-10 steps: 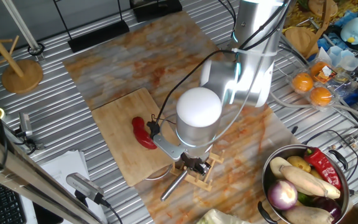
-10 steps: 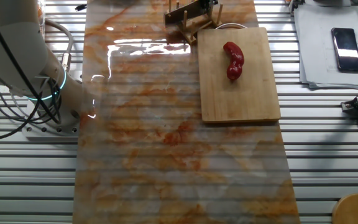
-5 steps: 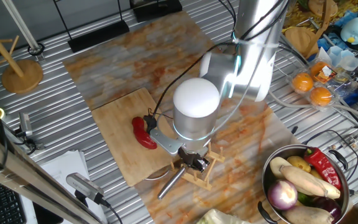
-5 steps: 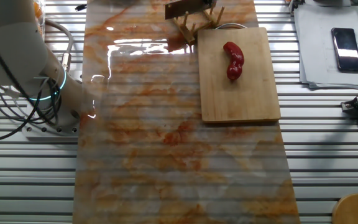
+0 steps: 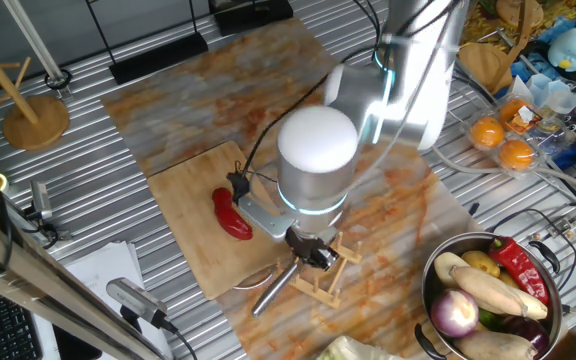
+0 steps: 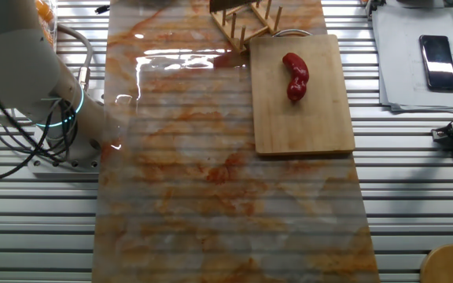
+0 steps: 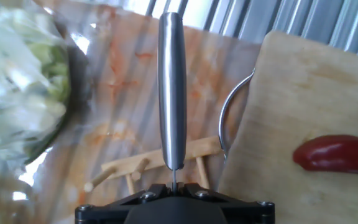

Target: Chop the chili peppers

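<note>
Ribbed metal table [image 6: 211, 236], glossy marbled mat [image 6: 226, 181]

From my station I see the arm [image 5: 318, 160] has risen and swung a little toward the cutting board [image 5: 193, 215] over the last second. The gripper [image 5: 308, 248] has come up off the wooden rack [image 6: 246, 20], bringing the steel handle [image 5: 273, 290] with it. In the other fixed view the dark blade that sat in the rack is gone.
</note>
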Controlling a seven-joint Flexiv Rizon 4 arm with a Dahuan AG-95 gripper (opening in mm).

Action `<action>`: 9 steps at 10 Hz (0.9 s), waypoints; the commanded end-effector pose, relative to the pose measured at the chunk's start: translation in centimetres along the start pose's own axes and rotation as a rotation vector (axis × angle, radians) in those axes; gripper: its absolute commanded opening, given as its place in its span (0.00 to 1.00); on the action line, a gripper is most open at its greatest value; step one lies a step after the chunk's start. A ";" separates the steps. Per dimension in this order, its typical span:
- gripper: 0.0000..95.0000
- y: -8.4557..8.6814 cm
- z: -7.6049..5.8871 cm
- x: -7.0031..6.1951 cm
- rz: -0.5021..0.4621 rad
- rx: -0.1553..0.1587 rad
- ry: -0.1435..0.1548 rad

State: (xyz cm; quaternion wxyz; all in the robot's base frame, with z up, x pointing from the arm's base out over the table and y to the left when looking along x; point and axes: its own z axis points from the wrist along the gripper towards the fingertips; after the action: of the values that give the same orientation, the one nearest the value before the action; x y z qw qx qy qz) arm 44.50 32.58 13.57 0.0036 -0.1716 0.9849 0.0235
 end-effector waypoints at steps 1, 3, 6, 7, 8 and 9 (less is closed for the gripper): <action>0.00 -1.3 -2.7 0.4 -0.023 0.001 -0.001; 0.00 -3.8 -4.4 0.9 -0.068 0.002 -0.005; 0.00 -7.4 -6.5 0.4 -0.126 0.009 -0.012; 0.00 -8.9 -6.9 -0.2 -0.124 0.010 -0.014; 0.00 -10.0 -7.0 -0.8 -0.127 0.011 -0.020; 0.00 -11.0 -7.1 -1.5 -0.136 0.014 -0.020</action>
State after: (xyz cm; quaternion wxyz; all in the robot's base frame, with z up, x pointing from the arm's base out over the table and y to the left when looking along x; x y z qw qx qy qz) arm 49.81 22.30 20.06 0.0172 -0.2389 0.9707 0.0179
